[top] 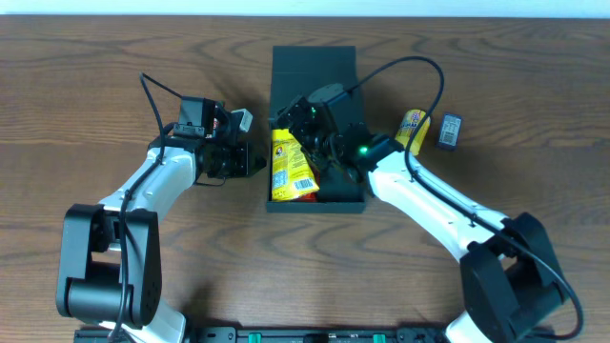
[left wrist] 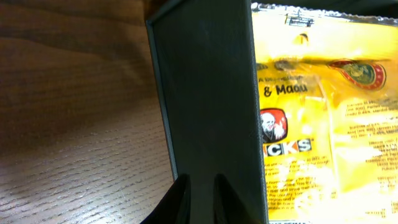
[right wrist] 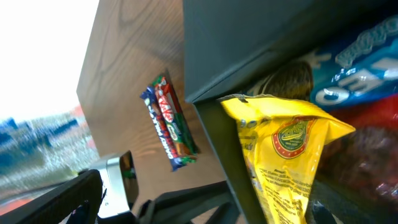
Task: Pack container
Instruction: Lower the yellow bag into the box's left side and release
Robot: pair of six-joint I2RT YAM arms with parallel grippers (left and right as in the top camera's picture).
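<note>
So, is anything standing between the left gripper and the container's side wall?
Nothing visible does. The left gripper is right up against the outer side wall of the container, with only the wood table beside it. The yellow snack packet lies beyond that wall, inside the container.

Overhead looks straight down; both close wrist views share the container (left wrist: 205, 93) and yellow packet (left wrist: 323, 124).

Wood table (top: 86, 86), container (top: 313, 67), yellow packet (top: 413, 130), blue packet (top: 450, 131)
</note>
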